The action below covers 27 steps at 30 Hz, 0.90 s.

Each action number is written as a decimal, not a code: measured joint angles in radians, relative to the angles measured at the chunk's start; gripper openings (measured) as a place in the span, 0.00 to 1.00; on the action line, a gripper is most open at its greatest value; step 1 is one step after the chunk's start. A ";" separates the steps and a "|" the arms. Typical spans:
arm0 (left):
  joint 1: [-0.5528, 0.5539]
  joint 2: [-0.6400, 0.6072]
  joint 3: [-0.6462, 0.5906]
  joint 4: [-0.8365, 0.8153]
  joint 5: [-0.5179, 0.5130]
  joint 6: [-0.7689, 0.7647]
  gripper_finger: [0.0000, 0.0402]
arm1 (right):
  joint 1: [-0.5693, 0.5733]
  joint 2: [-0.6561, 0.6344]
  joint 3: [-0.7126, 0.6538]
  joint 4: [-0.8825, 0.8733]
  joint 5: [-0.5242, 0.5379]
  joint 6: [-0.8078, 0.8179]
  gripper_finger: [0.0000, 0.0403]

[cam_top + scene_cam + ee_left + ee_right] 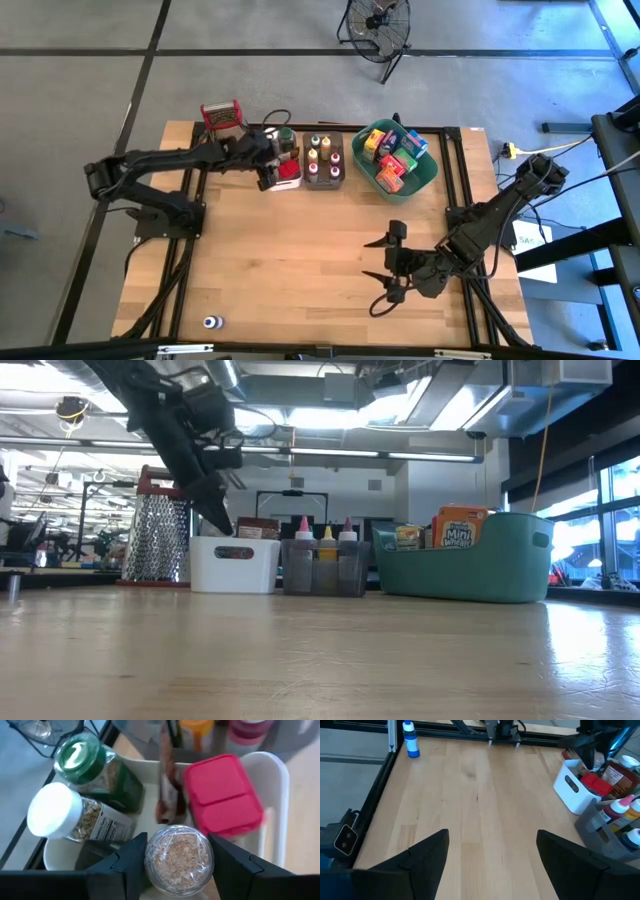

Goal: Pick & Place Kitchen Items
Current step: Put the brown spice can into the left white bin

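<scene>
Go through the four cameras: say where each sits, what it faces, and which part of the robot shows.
High: overhead, straight down; both arms, wooden table.
Low: table height, level toward white bin and teal bin; left arm descends.
Left wrist: over white bin; left pincer around a clear-lidded jar.
Right wrist: right pincer open, facing bare table.
Shared: the white bin shows in all four.

Overhead, table-level and two wrist views.

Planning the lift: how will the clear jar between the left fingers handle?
The clear jar looks rigid and smooth, so possibly slippery. Round-sided, it would likely roll if dropped sideways. Its grainy filling suggests moderate weight.
</scene>
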 joint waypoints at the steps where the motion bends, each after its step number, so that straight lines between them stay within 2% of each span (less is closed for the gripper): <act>1: 0.007 0.008 0.000 0.010 0.001 0.000 0.45 | 0.000 0.004 0.000 0.003 0.000 0.000 0.76; 8: 0.037 0.037 -0.004 0.053 0.031 0.017 0.45 | -0.001 0.028 0.000 0.000 0.000 0.000 0.76; 17: 0.061 0.036 -0.106 0.223 0.061 0.022 0.45 | 0.000 0.027 0.000 0.009 -0.007 0.028 0.76; 27: 0.069 0.038 -0.116 0.224 0.103 0.017 0.45 | 0.000 0.027 0.000 0.009 -0.008 0.028 0.76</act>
